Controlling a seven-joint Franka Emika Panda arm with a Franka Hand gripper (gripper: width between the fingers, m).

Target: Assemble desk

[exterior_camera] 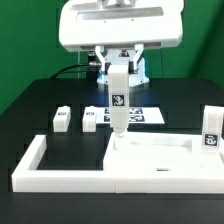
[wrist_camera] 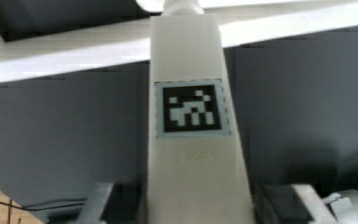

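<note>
Claw [exterior_camera: 117, 72] pinching the upper part of the held leg [exterior_camera: 117, 108], a short square white post hanging upright. In the wrist view the claw [wrist_camera: 202, 203] shows its fingers [wrist_camera: 105, 200] pressed against two opposite faces of the held leg [wrist_camera: 194, 150], whose black-and-white tag [wrist_camera: 192, 107] faces the camera.

The post's lower end shows at the far corner of the tabletop panel [exterior_camera: 165, 160] on the exterior view's left. Whether it sits in a corner hole cannot be told. The tabletop panel [wrist_camera: 87, 50] lies flat on the dark table [exterior_camera: 30, 105], inside the white border rail [exterior_camera: 28, 160] that runs along its near edge and turns up at the exterior view's left.

Farther to the exterior view's left, two more posts lie on the table, well apart from the panel: the left loose leg [exterior_camera: 62, 118] and the right loose leg [exterior_camera: 90, 120]. The marker board [exterior_camera: 138, 115] lies flat behind the held leg. At the exterior view's right stands the upright leg [exterior_camera: 211, 131] — tag toward the camera, by the panel's far right corner.
</note>
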